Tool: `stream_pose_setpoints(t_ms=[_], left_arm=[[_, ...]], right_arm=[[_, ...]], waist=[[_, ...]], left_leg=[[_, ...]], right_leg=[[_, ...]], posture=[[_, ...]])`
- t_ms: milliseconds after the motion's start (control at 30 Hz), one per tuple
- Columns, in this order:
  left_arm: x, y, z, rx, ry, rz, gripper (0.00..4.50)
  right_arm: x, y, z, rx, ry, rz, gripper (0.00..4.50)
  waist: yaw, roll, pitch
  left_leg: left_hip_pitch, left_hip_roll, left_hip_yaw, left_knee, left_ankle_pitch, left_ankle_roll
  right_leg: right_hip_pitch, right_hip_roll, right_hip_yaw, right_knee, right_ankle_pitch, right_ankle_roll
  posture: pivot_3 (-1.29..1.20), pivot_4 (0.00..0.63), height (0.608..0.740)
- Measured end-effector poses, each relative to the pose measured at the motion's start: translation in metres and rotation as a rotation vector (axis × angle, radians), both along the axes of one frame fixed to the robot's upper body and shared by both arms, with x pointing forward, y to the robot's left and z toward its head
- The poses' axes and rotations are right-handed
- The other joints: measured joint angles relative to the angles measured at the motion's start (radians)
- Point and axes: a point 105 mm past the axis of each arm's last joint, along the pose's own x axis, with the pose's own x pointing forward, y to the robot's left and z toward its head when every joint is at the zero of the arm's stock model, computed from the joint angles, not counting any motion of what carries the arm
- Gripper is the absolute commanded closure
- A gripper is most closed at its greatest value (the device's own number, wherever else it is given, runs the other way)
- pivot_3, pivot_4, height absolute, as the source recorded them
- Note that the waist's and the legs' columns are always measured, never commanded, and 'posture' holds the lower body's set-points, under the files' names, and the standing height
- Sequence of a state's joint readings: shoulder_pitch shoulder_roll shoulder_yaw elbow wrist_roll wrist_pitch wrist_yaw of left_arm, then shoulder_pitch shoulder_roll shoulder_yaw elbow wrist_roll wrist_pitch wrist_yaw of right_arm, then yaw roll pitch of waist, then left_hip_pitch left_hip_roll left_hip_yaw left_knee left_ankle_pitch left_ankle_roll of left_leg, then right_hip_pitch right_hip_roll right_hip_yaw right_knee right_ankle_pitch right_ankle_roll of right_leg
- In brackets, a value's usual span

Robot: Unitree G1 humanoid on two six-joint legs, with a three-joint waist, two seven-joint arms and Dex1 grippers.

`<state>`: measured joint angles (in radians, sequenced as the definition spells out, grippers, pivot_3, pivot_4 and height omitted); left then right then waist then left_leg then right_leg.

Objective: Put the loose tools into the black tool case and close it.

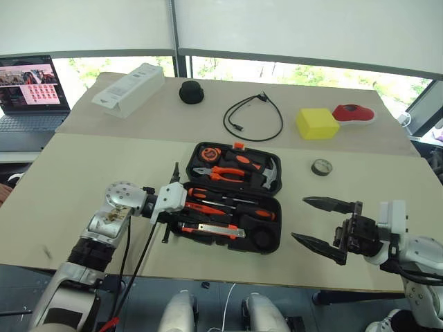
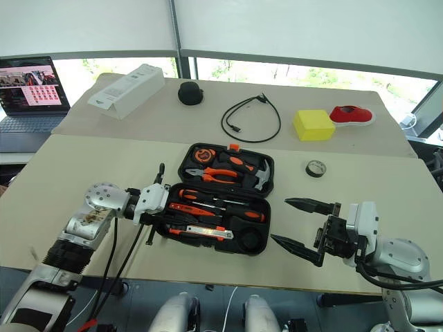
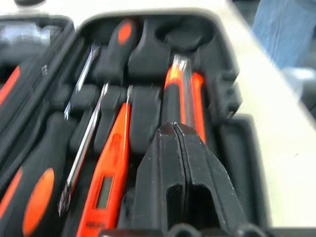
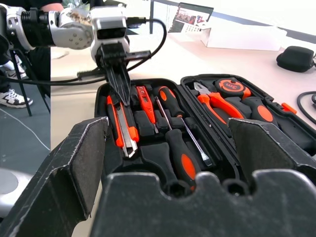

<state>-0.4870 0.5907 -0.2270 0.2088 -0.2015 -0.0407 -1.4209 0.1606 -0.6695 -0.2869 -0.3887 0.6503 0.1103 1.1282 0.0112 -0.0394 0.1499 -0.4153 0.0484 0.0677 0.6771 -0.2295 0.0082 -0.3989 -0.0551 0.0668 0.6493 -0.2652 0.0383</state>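
Observation:
The black tool case (image 1: 279, 228) lies open on the table. In its near half lie two screwdrivers (image 1: 232, 201), the orange tester pen (image 3: 106, 182) and the utility knife (image 4: 126, 133). My left gripper (image 4: 122, 96) is shut with nothing between its fingers. It points down into the case's near left part, its tips (image 3: 175, 129) right over the utility knife. The small dark tape roll (image 1: 320, 167) lies on the table to the right of the case. My right gripper (image 1: 325, 225) stands open and empty just right of the case.
Pliers (image 1: 225, 173), a tape measure (image 1: 208, 152) and a hammer (image 1: 266, 174) sit in the case's far half. Behind it lie a black cable (image 1: 252, 117), a yellow block (image 1: 317, 123), a red object (image 1: 353, 113), a round black object (image 1: 191, 91), a white box (image 1: 129, 88) and a laptop (image 1: 31, 90).

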Motion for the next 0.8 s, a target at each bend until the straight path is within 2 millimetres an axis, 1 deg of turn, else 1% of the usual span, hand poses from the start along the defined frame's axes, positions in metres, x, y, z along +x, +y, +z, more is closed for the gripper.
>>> stream_pose_setpoints(t_ms=[100, 200, 300, 367, 467, 600, 700, 733, 767, 800], left_arm=[[-0.003, -0.002, -0.004, 0.013, -0.010, -0.012, 4.47], [-0.002, -0.003, -0.007, 0.062, -0.037, -0.012, 4.47], [-0.001, -0.003, -0.013, 0.116, -0.024, 0.011, 4.47], [-0.002, -0.003, -0.016, 0.142, 0.016, 0.030, 4.47], [-0.002, -0.005, -0.019, 0.137, 0.025, 0.051, 4.47], [-0.002, -0.005, -0.017, 0.063, 0.008, 0.079, 4.47], [-0.003, -0.003, -0.012, -0.082, 0.029, 0.129, 3.71], [-0.003, 0.001, -0.010, -0.121, 0.036, 0.152, 3.43], [-0.002, 0.008, -0.003, -0.177, 0.035, 0.188, 2.94], [0.000, 0.015, 0.007, -0.239, 0.038, 0.221, 2.64]], right_arm=[[0.000, 0.001, 0.001, 0.000, -0.007, -0.003, 0.00], [0.000, 0.001, 0.002, 0.003, -0.009, -0.012, 0.00], [0.001, 0.002, 0.001, 0.014, -0.007, -0.015, 0.00], [0.003, 0.005, 0.002, 0.017, -0.013, -0.005, 0.00], [0.005, 0.008, 0.003, 0.023, -0.019, 0.004, 0.00], [0.009, 0.006, 0.001, 0.023, -0.011, -0.013, 0.00], [0.011, 0.000, 0.000, 0.029, -0.008, -0.049, 0.00], [0.012, -0.004, 0.000, 0.037, -0.009, -0.074, 0.00], [0.012, -0.012, 0.000, 0.050, -0.008, -0.114, 0.00], [0.013, -0.022, -0.002, 0.057, -0.006, -0.157, 0.00]], waist=[[0.000, 0.001, 0.000], [0.001, 0.002, -0.003], [-0.001, 0.007, -0.007], [-0.001, 0.011, -0.013], [0.001, 0.017, -0.018], [0.002, 0.018, -0.018], [0.000, 0.016, -0.017], [-0.001, 0.015, -0.016], [-0.001, 0.014, -0.015], [-0.002, 0.014, -0.015]], left_leg=[[0.005, 0.000, 0.000, 0.000, 0.000, 0.000], [0.010, 0.000, 0.000, -0.001, -0.001, 0.000], [0.010, 0.000, 0.000, -0.001, -0.001, 0.001], [0.011, 0.000, 0.001, -0.001, -0.001, 0.001], [0.012, 0.000, 0.000, -0.001, -0.001, 0.001], [0.012, -0.001, 0.000, 0.000, -0.001, 0.001], [0.009, 0.000, 0.000, 0.000, -0.001, 0.001], [0.008, 0.000, 0.000, -0.001, -0.001, 0.001], [0.008, 0.001, -0.001, -0.001, -0.001, 0.001], [0.007, 0.001, -0.001, -0.001, -0.001, 0.001]], right_leg=[[0.005, 0.000, 0.000, -0.001, 0.000, 0.000], [0.011, 0.000, -0.001, -0.002, 0.000, 0.000], [0.011, 0.000, 0.000, -0.002, 0.000, 0.000], [0.011, 0.000, 0.000, -0.002, 0.000, 0.001], [0.012, -0.001, 0.000, -0.002, 0.000, 0.001], [0.012, -0.001, 0.000, -0.002, 0.000, 0.001], [0.009, -0.001, 0.000, -0.002, 0.000, 0.001], [0.009, 0.000, 0.000, -0.002, 0.000, 0.000], [0.008, 0.000, 0.000, -0.002, 0.000, 0.000], [0.008, 0.000, 0.000, -0.002, 0.000, 0.000]], posture=[[0.00, 0.150, 0.740], [0.00, 0.150, 0.740], [0.00, 0.150, 0.740], [0.00, 0.150, 0.740], [0.00, 0.150, 0.740], [0.00, 0.150, 0.740], [0.00, 0.150, 0.740], [0.00, 0.150, 0.740], [0.00, 0.150, 0.740], [0.00, 0.150, 0.740]])
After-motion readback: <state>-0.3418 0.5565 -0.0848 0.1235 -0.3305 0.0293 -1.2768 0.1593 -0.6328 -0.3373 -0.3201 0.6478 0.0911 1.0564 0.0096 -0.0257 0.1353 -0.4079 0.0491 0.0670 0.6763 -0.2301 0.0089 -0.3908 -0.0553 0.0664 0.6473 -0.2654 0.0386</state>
